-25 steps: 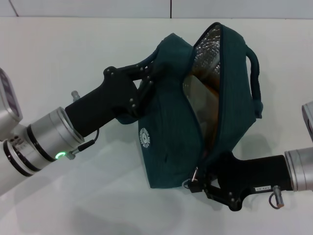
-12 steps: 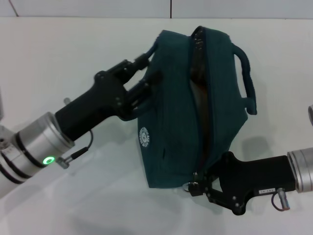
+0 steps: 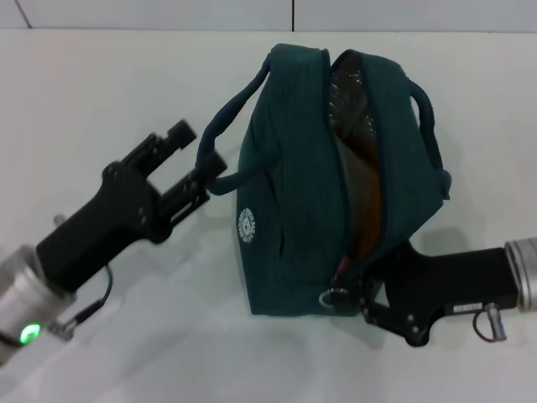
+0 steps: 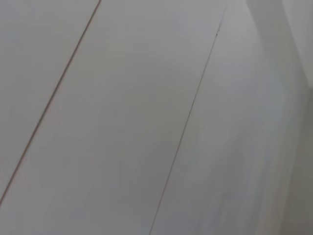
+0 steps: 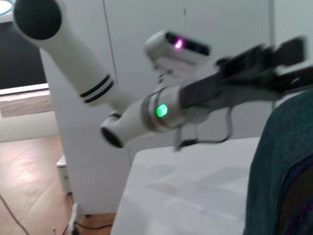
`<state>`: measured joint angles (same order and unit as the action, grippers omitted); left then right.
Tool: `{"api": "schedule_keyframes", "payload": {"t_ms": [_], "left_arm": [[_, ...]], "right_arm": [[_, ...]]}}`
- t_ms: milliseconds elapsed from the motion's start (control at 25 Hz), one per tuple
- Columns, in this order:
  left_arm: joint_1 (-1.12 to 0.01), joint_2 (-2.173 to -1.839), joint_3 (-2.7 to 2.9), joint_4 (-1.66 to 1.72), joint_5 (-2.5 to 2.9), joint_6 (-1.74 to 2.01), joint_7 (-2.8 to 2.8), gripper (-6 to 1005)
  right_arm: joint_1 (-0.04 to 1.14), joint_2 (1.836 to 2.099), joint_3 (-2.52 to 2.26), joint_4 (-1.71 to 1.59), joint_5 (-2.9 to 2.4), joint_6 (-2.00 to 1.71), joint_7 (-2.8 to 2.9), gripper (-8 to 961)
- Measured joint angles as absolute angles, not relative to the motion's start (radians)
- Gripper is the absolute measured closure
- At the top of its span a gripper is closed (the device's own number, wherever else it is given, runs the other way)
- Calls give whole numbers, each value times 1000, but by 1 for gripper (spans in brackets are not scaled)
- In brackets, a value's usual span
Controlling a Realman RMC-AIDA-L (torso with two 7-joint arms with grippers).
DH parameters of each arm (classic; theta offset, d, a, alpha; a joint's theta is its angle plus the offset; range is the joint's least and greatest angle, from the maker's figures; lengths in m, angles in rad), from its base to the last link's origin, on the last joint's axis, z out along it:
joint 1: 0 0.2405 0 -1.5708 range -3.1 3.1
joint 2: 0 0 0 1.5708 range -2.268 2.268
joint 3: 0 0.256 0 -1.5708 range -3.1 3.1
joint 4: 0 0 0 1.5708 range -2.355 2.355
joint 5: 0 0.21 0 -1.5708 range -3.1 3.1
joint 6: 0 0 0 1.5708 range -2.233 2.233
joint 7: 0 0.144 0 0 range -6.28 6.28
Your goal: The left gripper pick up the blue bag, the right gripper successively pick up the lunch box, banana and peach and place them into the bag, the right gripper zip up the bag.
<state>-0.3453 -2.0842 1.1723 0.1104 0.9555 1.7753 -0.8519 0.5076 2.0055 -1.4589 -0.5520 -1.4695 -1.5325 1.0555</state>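
The blue bag (image 3: 289,193) lies on the white table (image 3: 101,75), and its fabric also fills a corner of the right wrist view (image 5: 276,161). The zipper gap is partly open, showing silver lining and an orange-brown shape, likely the lunch box. The banana and peach are hidden. My left gripper (image 3: 195,153) is open just left of the bag, next to the loose near handle (image 3: 220,126) and not holding it. My right gripper (image 3: 342,292) sits at the bag's near corner, shut on the zipper pull (image 3: 327,296).
The left arm with its green light (image 5: 161,110) crosses the right wrist view. The left wrist view shows only pale wall panels. The far handle (image 3: 430,126) sticks out on the bag's right side.
My left gripper let go of the bag's handle and drew back to the left, now open. The bag shifted slightly away from me. The right gripper stayed at the zipper pull.
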Motion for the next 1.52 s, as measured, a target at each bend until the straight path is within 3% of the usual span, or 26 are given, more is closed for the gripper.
{"api": "schedule_keyframes", "payload": {"t_ms": [200,440,1000,1520], "left_arm": [[-256,-2089,1178,106,1032,1773,-696,292],[-229,-2092,1244,99,1072,1722,-613,300],[-390,-2102,1284,23,1060,1573,-624,307],[-417,-2103,1284,32,1058,1542,-618,358]], "right_arm": [[508,2007,-1388,-553,-1470,-1538,1054,942],[514,2013,-1315,-554,-1457,-1542,1054,941],[514,2014,-1312,-551,-1421,-1564,1054,938],[503,2012,-1311,-545,-1412,-1566,1061,935]]}}
